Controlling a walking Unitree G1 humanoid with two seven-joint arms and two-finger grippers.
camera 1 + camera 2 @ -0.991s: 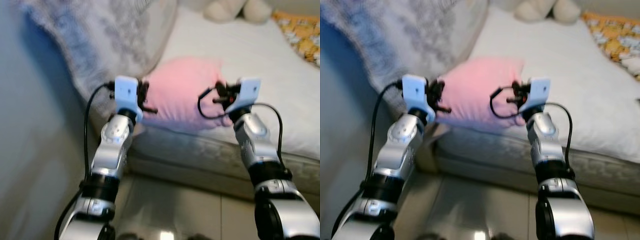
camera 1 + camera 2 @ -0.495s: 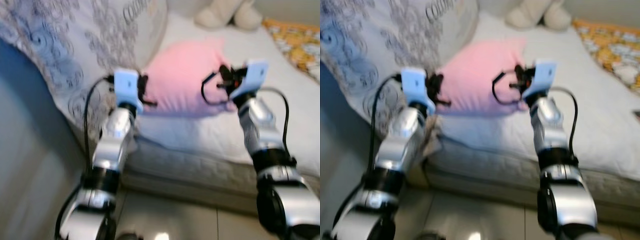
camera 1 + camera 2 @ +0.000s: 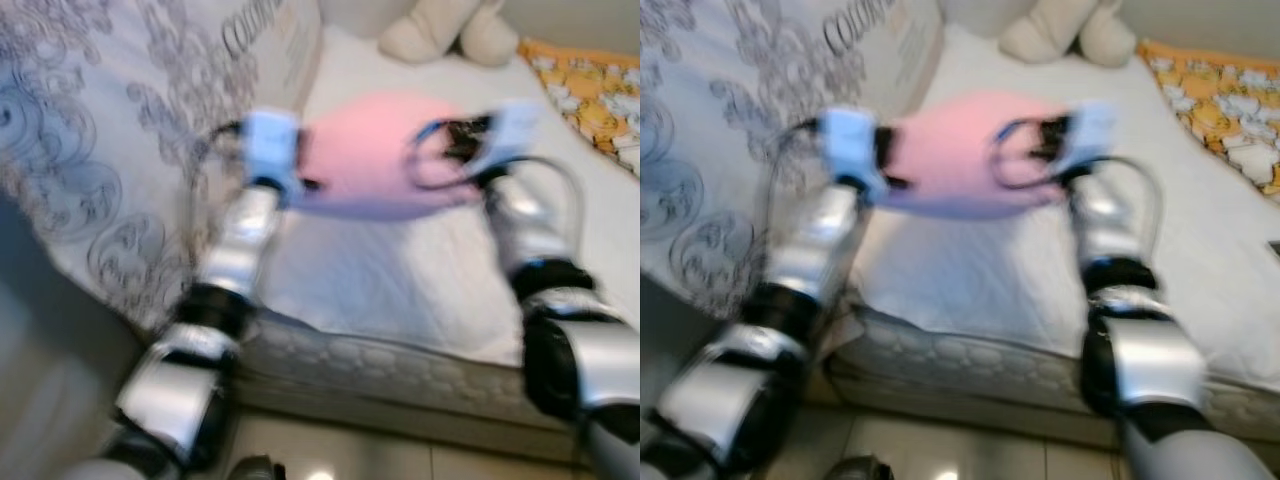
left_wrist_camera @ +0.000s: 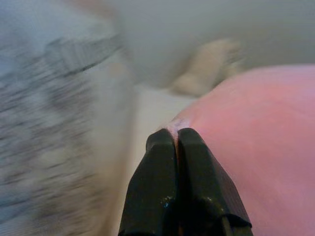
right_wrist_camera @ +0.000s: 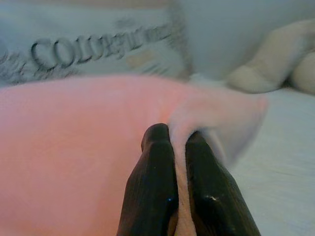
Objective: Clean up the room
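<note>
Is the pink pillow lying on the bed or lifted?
Lifted: both grippers, left and right, pinch the pink pillow above the bed.

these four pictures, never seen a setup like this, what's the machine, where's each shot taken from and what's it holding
It is a humanoid robot with two silver arms. The two wide pictures come from a stereo camera on its head, looking down at a bed. The two close pictures come from cameras on its wrists, looking along each gripper's black fingers. The left gripper and the right gripper are each shut on an edge of a pink pillow, holding it between them over the white mattress. A patterned duvet lies on the robot's left, a cream plush toy at the far end, and an orange patterned cloth on the right. The head views are blurred.
</note>
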